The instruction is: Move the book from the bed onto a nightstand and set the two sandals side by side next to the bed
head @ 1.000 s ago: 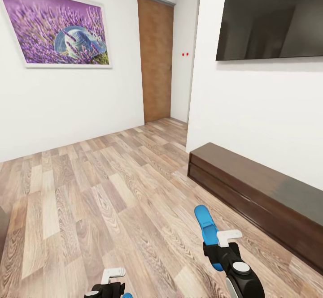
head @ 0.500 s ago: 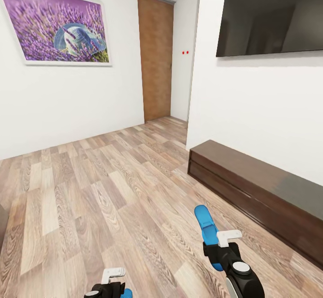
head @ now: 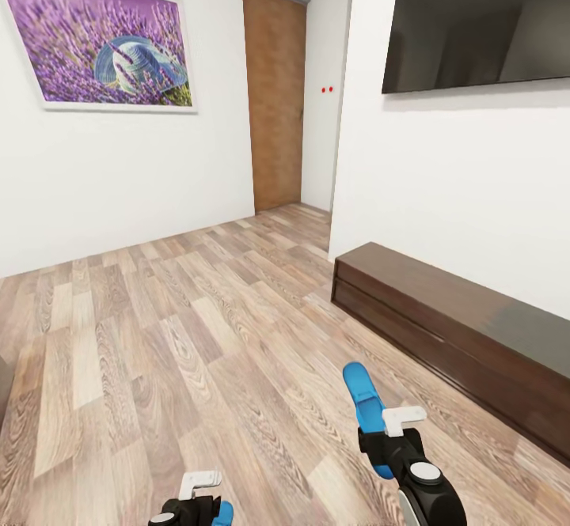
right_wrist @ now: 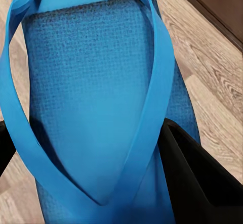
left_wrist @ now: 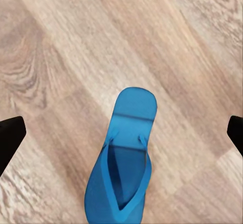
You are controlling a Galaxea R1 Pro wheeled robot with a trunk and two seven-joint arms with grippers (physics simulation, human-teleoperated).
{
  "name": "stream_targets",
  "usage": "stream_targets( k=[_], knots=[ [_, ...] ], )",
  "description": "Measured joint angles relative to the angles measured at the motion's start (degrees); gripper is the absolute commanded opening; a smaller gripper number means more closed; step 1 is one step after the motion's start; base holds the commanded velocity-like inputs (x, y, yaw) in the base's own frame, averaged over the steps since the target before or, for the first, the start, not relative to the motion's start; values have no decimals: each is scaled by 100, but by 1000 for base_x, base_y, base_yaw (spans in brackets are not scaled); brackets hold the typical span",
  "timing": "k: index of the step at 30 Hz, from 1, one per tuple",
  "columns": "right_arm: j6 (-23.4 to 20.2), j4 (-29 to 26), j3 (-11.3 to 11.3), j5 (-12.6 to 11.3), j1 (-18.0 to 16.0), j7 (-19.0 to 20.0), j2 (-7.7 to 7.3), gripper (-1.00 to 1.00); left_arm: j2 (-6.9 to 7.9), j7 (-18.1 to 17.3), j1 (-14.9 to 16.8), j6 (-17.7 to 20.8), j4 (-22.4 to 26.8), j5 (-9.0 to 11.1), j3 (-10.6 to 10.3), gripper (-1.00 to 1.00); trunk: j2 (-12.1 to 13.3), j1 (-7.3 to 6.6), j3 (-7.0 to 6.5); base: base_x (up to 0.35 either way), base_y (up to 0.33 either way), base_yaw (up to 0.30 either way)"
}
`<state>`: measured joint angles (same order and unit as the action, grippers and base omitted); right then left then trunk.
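R gripper (head: 380, 439) is closed on one blue sandal (head: 365, 406), which sticks up and fwd above the wood floor (head: 158, 336). L gripper (head: 207, 502) is open and empty above the other sandal (left_wrist: 123, 168), which lies on the floor. Long dark bench (head: 451, 336) stands at right wall; lavender picture (head: 103, 43) hangs at left.

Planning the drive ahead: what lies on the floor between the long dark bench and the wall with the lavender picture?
In the head view only bare wood-plank floor lies between the bench and the lavender picture's wall.
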<state>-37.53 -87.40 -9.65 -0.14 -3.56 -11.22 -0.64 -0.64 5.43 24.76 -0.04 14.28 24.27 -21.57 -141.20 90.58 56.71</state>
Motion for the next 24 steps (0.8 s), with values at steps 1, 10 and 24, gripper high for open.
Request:
stream_targets(
  k=[1, 10, 24],
  knots=[
    [1, 5, -1, 1, 0, 0, 0, -100, 0, 0, 0, -1, 0, 0, 0, 100, -40, 22, 18, 0, 0, 0],
    [5, 79, -10, 1, 0, 0, 0, -100, 0, 0, 0, -10, 0, -1, 0, 100, -208, 124, 200, 0, 0, 0],
    [7, 97, -4, 2, 0, 0, -5, -100, -10, 73, 0, -19, -8, -9, -32, 100, -227, 160, 511, 0, 0, 0]
  ],
)
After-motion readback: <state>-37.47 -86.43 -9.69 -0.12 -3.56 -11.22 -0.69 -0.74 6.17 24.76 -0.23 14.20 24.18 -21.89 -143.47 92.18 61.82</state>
